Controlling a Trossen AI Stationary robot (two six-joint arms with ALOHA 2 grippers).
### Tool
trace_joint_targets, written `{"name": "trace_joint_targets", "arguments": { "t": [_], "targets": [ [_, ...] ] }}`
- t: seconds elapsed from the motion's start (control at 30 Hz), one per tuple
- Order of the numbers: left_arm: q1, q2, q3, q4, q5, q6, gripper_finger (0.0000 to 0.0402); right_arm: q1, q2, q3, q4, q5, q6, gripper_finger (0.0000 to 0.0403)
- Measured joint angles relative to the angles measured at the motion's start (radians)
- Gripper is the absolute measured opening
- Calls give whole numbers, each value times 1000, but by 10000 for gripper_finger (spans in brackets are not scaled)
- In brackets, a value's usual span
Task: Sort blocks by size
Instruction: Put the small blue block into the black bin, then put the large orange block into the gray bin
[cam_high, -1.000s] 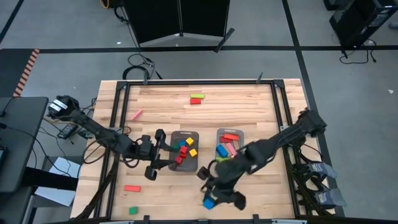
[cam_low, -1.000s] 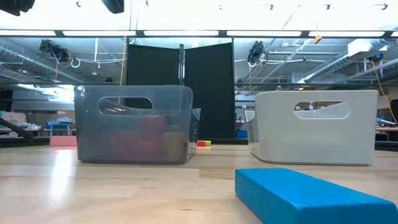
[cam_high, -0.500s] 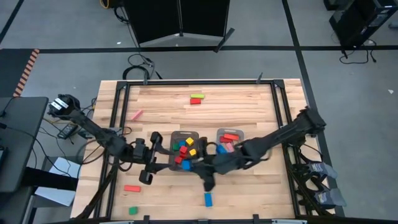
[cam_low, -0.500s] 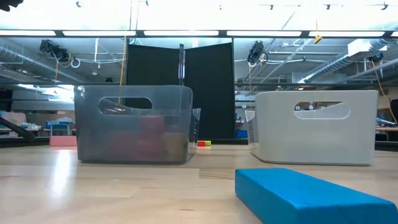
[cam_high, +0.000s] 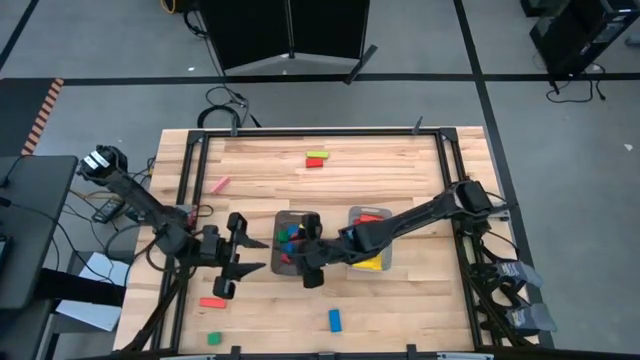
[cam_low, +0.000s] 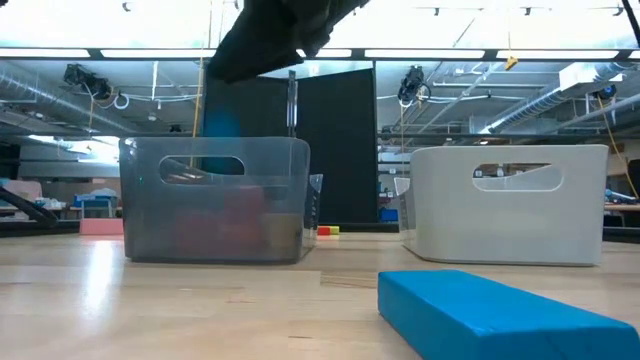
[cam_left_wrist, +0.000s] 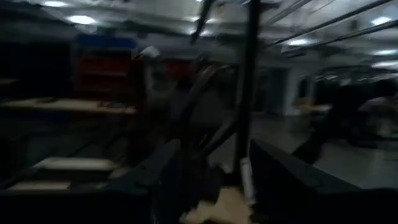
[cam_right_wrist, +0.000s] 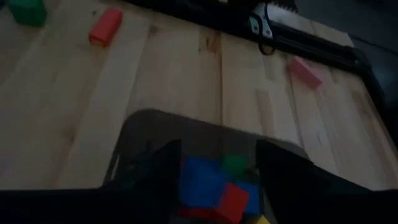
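Now: right pincer (cam_high: 305, 262) over the dark grey tray (cam_high: 279, 262), left pincer (cam_high: 240, 262) just beside that tray.
Right pincer fingers (cam_right_wrist: 292, 177) spread apart, nothing between them; blue, red and green blocks (cam_right_wrist: 211, 186) lie in the tray below, partly hidden. Left pincer fingers parted, empty; its wrist view too blurred to read. The pale tray (cam_high: 382, 263) is mostly covered by the right arm. Loose on the tabletop (cam_high: 400, 165): blue bar (cam_high: 334, 320), red bar (cam_high: 211, 302), green cube (cam_high: 214, 338), pink bar (cam_high: 219, 185), green-and-red pair (cam_high: 316, 158).

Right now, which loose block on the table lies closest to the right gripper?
The blue bar, alone on the near edge just below the right gripper; the red and green blocks lie farther left.
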Motion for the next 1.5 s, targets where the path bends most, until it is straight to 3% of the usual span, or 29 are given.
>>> {"name": "trace_joint_targets", "arguments": {
  "t": [0.13, 0.23, 0.3, 0.43, 0.6, 0.7, 0.8, 0.9, 1.03, 1.5],
  "targets": [
    [-44, -1, 0, -41, -196, -42, 198, -11, -42, -1, -65, 30, 7, 261],
    [-65, -1, 13, -161, -259, -104, 198, -13, -98, -45, -53, 67, 3, 278],
    [-72, -1, 60, -357, -292, -206, 198, -13, -147, -107, -4, 81, 3, 279],
    [-72, 28, 232, -927, -291, -510, 198, -11, -292, -305, 149, 125, 25, 269],
    [-72, 145, 471, -1508, -108, -823, 198, 24, -481, -565, 342, 143, 119, 261],
    [-66, 261, 570, -1789, 92, -972, 198, 75, -567, -676, 427, 149, 163, 262],
    [-63, 384, 610, -1956, 292, -1050, 198, 131, -622, -752, 517, 169, 176, 264],
    [-63, 476, 615, -1991, 439, -1056, 200, 182, -643, -784, 575, 205, 159, 264],
    [-87, 547, 616, -1995, 551, -1049, 211, 236, -645, -785, 613, 213, 113, 263],
    [-184, 594, 542, -1878, 698, -1065, 256, 301, -639, -785, 653, 223, 78, 262]
  ]
}}
